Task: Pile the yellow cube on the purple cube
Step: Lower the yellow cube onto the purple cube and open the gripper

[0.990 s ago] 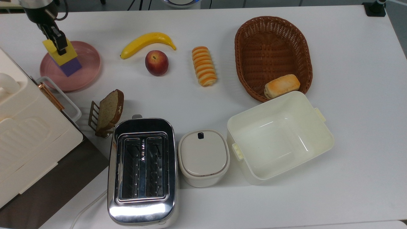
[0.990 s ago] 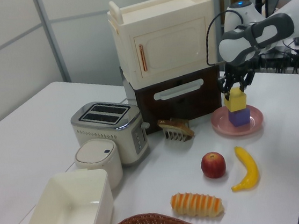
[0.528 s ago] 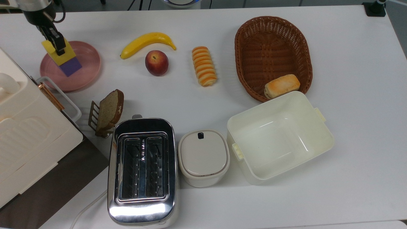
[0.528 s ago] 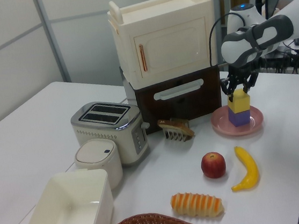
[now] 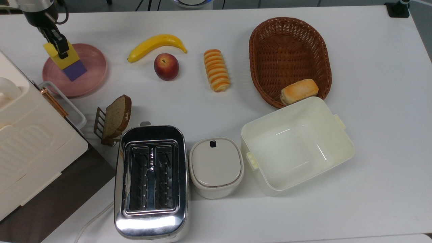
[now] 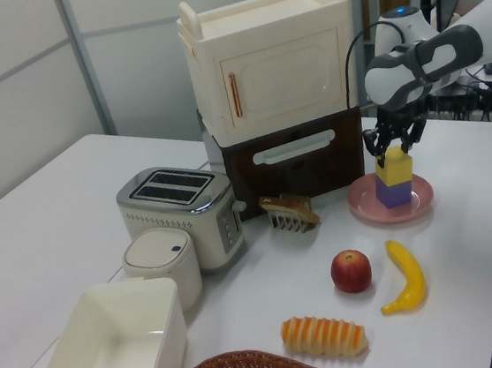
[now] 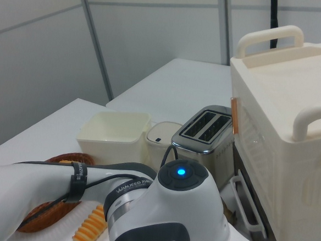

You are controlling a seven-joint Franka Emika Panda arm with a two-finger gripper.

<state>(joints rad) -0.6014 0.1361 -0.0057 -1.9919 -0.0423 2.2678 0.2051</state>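
Observation:
The yellow cube (image 5: pixel 55 56) sits on top of the purple cube (image 5: pixel 75 71), and the stack stands on a pink plate (image 5: pixel 91 72) at the top view's upper left. My gripper (image 5: pixel 60 50) comes down from above with its fingers shut on the yellow cube's upper part. In the left view the yellow cube (image 6: pixel 395 170) rests squarely on the purple cube (image 6: pixel 394 194), with the gripper (image 6: pixel 394 151) straight over it. The plate (image 6: pixel 364 202) lies just in front of the brown drawer unit.
A cream cabinet (image 5: pixel 23 141) stands close beside the plate. A banana (image 5: pixel 155 45), a peach (image 5: pixel 166 66) and a striped bread (image 5: pixel 216 70) lie to the top view's right. Further off are a basket (image 5: pixel 290 44), a toaster (image 5: pixel 151 182), a toast rack (image 5: pixel 113 119), a lidded pot (image 5: pixel 216 165) and an open box (image 5: pixel 297 145).
The gripper has lowered the yellow cube onto the purple cube over the last second. Since half a second ago it has barely shifted.

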